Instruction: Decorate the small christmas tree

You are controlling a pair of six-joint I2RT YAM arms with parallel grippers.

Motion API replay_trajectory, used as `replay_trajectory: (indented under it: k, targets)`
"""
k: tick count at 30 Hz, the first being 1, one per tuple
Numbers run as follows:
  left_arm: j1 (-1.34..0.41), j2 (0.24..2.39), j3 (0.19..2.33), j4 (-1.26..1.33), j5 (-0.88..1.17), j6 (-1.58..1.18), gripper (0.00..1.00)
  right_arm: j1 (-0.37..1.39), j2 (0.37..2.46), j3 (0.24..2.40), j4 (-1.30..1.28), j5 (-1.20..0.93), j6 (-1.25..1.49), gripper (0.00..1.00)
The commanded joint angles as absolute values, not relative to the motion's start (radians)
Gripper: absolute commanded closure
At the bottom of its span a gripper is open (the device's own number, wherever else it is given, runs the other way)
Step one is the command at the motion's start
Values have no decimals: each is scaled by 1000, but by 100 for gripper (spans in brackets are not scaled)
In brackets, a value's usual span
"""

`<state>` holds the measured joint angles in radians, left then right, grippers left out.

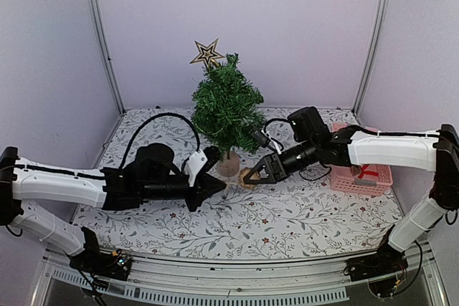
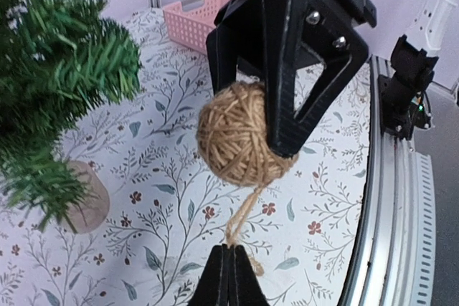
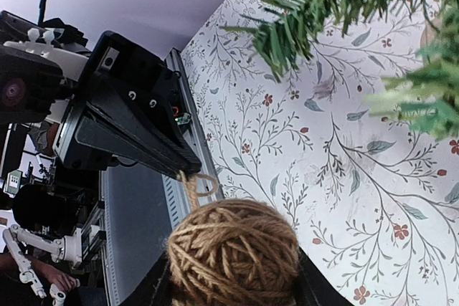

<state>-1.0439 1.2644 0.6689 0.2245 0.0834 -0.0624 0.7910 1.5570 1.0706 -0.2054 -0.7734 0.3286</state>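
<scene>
Brown twine, wound round and round into a rough, fuzzy ball (image 2: 237, 134). Gripped by the right jaws, with hard black plastic fingers (image 2: 280, 77) pressed on two sides of it. Out of the ball, a thin loop (image 2: 242, 221) of the same string, twisted and a bit hairy. Pinched tight in the left jaws, clenched flat together with only string between them. Ball and loop stretched from one set of jaws to the other, just in front of the tree's foot and a little to its right.

At the back middle of the desk (image 1: 301, 216), the small christmas tree (image 1: 226, 105), standing upright. Dark green and bushy, with spiky needles sticking out all round. Thin trunk, then a round pale wood base (image 1: 229, 166) flat on the desk. Up by the tip, a flat five-point star (image 1: 207, 54), gold with dark edges, leaning to the left.

Desk top white, printed with grey leaves and small red flowers. On the right side, a pink plastic basket (image 1: 358, 184) with a grid of little holes, partly hidden behind the right arm (image 1: 391, 150).

Left arm (image 1: 64, 184), white and black, reaching in low from the left, stretched almost level, jaws pointing right. Right arm reaching in from the right, bent at the elbow, jaws pointing left and a bit down. Both sets of jaws tip to tip, very close, near the middle of the desk.
</scene>
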Motion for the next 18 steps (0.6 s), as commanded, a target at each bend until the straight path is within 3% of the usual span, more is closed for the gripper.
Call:
replay_trajectory:
  k: [1,12,18]
  targets:
    - [-1031,1338,645,268,117,-134,100,796,1583,987,-62,-766,361,92]
    - [-1037,1512,578,453,128,-153,100,834,1649,815,180,-664,406,87]
    - [-1042,1692,629,501,200,-181,100,836,1740,767,276,-624,413,73]
